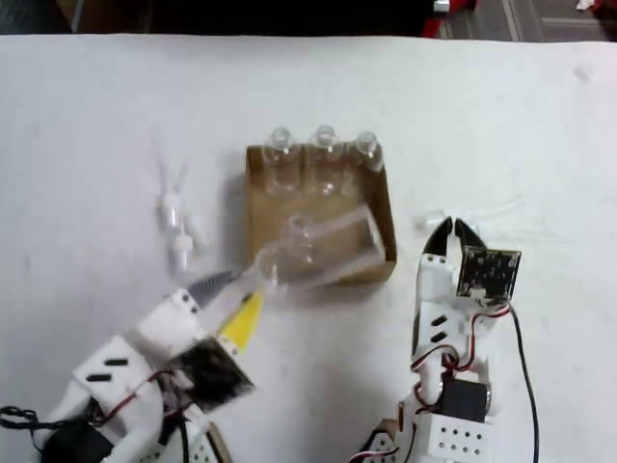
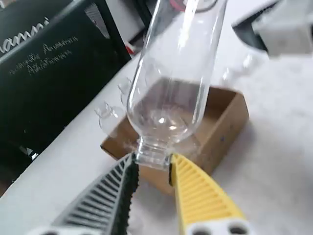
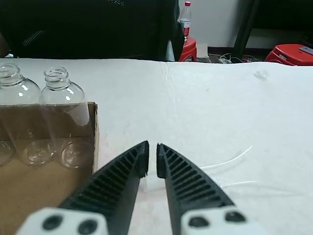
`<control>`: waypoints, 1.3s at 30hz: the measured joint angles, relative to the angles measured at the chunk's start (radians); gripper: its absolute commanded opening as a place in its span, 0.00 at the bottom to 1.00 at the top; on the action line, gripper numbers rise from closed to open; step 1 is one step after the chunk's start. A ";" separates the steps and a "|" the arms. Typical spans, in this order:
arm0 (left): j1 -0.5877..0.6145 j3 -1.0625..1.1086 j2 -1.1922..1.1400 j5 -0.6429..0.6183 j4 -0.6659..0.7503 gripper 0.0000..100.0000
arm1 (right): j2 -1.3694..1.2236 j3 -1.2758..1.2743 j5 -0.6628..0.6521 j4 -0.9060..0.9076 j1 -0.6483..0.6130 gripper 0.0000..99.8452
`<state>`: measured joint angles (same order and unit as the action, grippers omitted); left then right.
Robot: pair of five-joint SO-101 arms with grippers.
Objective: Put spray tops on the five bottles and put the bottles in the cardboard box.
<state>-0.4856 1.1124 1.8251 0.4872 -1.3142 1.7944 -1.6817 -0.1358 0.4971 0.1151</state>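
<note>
The cardboard box (image 1: 386,207) sits mid-table. Three clear bottles (image 1: 323,154) without tops stand along its far wall, and a fourth (image 1: 301,231) stands nearer the front. My left gripper (image 1: 253,286) is shut on the neck of a fifth clear bottle (image 1: 328,249), held tilted over the box's front edge with its base pointing away; in the left wrist view the grey and yellow fingers (image 2: 193,191) pinch that bottle (image 2: 171,73) above the box (image 2: 227,122). My right gripper (image 1: 453,231) rests right of the box, slightly open and holding nothing, also seen in its own wrist view (image 3: 152,159).
Several white spray tops (image 1: 175,220) lie left of the box. Another spray top with a thin tube (image 1: 434,220) lies just right of it, ahead of the right gripper; its tubes (image 3: 230,159) show on the white cloth. Three bottles (image 3: 62,112) stand by the far box wall (image 3: 94,132).
</note>
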 measured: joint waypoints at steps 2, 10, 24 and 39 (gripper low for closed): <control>0.002 -0.003 0.000 0.086 -0.097 0.03 | 0.000 0.000 0.000 0.000 0.002 0.02; 0.031 0.097 0.000 0.212 -0.084 0.03 | 0.000 0.000 0.000 -0.032 0.084 0.02; -0.133 0.140 -0.853 0.141 0.333 0.04 | 0.000 0.000 0.000 -0.037 0.089 0.02; -0.247 -0.209 -1.465 0.084 0.517 0.04 | 0.000 0.000 0.069 -0.037 0.155 0.02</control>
<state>-0.7327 0.9037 0.3598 0.5715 -0.7971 1.7944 -1.6817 -0.0667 0.4603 0.2700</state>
